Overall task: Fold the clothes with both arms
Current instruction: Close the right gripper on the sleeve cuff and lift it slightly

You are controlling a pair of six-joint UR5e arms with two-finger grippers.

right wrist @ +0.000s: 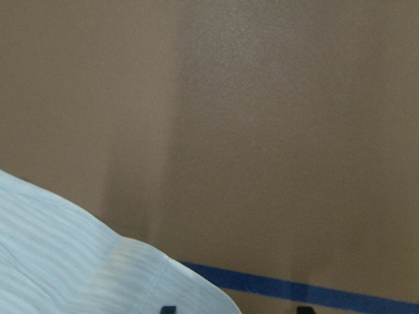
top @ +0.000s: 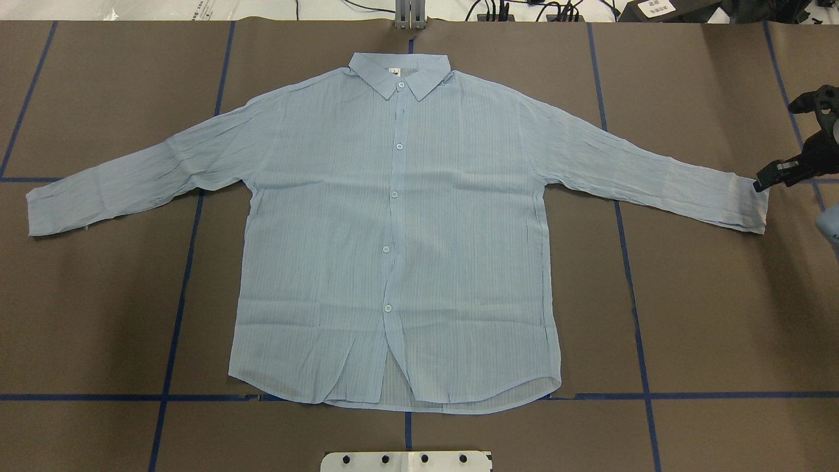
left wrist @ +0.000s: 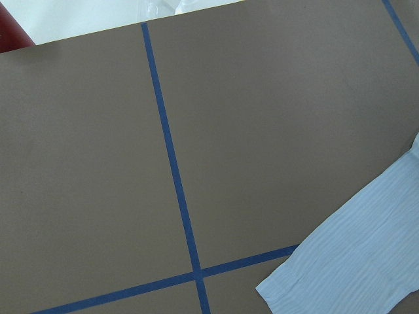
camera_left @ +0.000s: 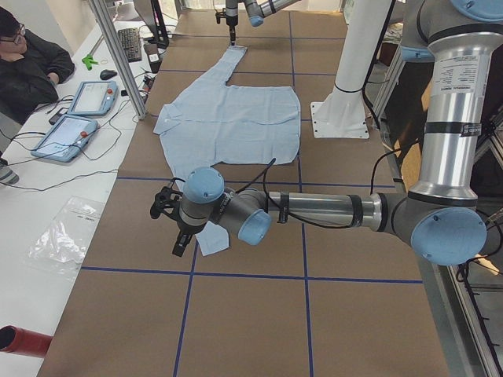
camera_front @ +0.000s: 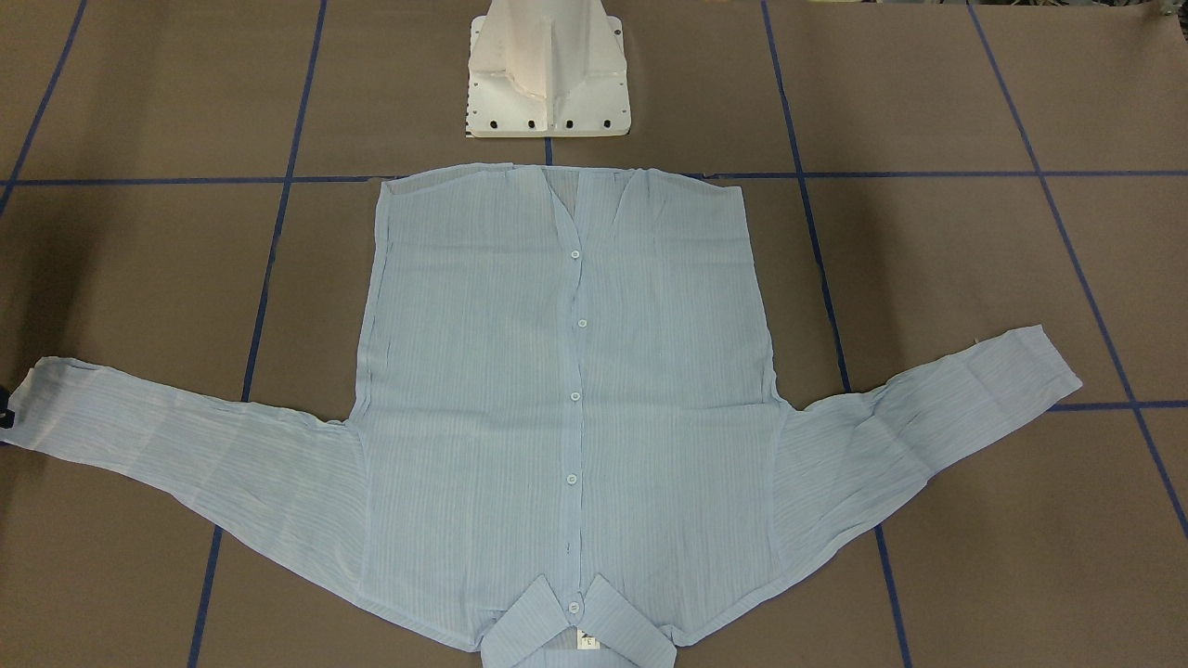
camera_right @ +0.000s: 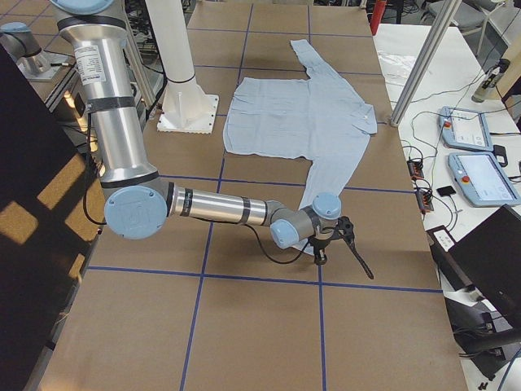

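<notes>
The light blue striped shirt (top: 393, 229) lies flat and buttoned on the brown table, collar (top: 400, 72) at the far side and both sleeves spread out. My right gripper (top: 780, 144) sits at the end of the sleeve on my right, open, with one fingertip (top: 761, 183) touching the cuff (top: 747, 203). The right wrist view shows two black fingertips (right wrist: 168, 309) set apart beside the cuff (right wrist: 98, 275). My left gripper (camera_left: 169, 228) hovers at the other cuff (camera_left: 212, 239); it is open. The left wrist view shows that cuff (left wrist: 327, 275) and much bare table.
The white pedestal base (camera_front: 548, 74) stands just behind the shirt's hem. Blue tape lines (top: 177, 314) grid the table. A person (camera_left: 31, 63) sits at the side bench with teach pendants (camera_left: 75, 118) and cables. A plastic bag (camera_left: 63, 236) lies off the table's edge.
</notes>
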